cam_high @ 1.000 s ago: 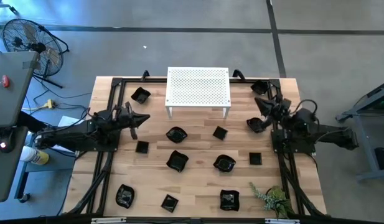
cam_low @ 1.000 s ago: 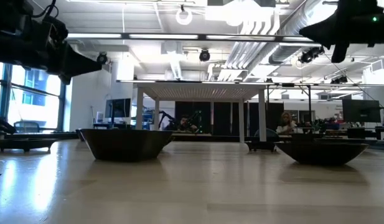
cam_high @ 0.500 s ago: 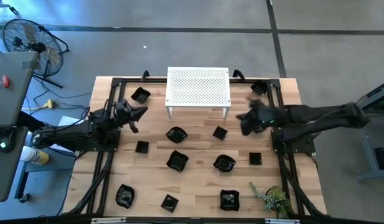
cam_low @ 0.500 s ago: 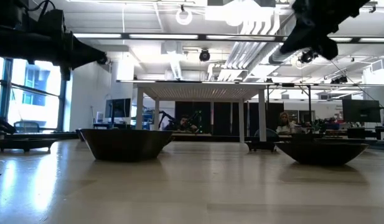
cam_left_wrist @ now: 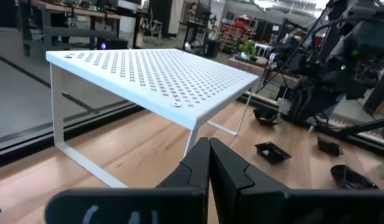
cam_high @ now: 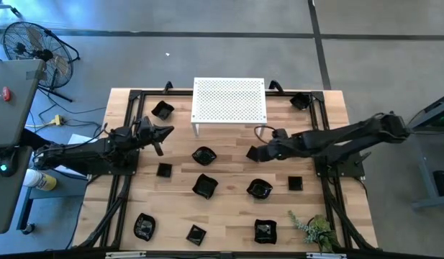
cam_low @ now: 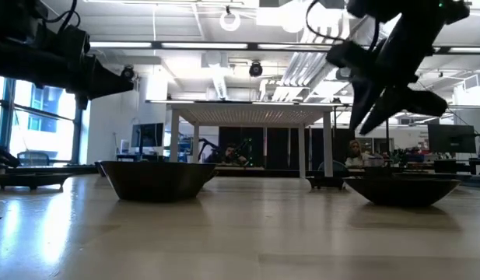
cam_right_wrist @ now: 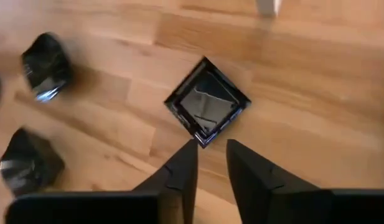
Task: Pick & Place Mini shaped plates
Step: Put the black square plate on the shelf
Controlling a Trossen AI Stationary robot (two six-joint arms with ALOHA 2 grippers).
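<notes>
Several small glossy black plates lie flat and scattered on the wooden table (cam_high: pixel 229 216). My right gripper (cam_right_wrist: pixel 211 152) is open by a narrow gap. It hovers just short of a square plate (cam_right_wrist: pixel 207 109), which lies near the table's middle (cam_high: pixel 255 152). In the low view my right gripper (cam_low: pixel 366 124) points down, above the table. My left gripper (cam_left_wrist: pixel 209 152) is shut and empty, raised near the table's left side (cam_high: pixel 166 131). It faces the white perforated stand (cam_left_wrist: pixel 160 78).
The white stand (cam_high: pixel 229 101) sits at the far middle of the table. Other plates lie close by: a wavy one (cam_high: pixel 204 155), a round one (cam_high: pixel 260 189) and a small square one (cam_high: pixel 294 183). A green sprig (cam_high: pixel 311 230) lies at the near right corner.
My right arm has swung out from the table's right edge toward the left and come down. Its gripper now hangs over the square plate near the middle. The plates have not moved.
</notes>
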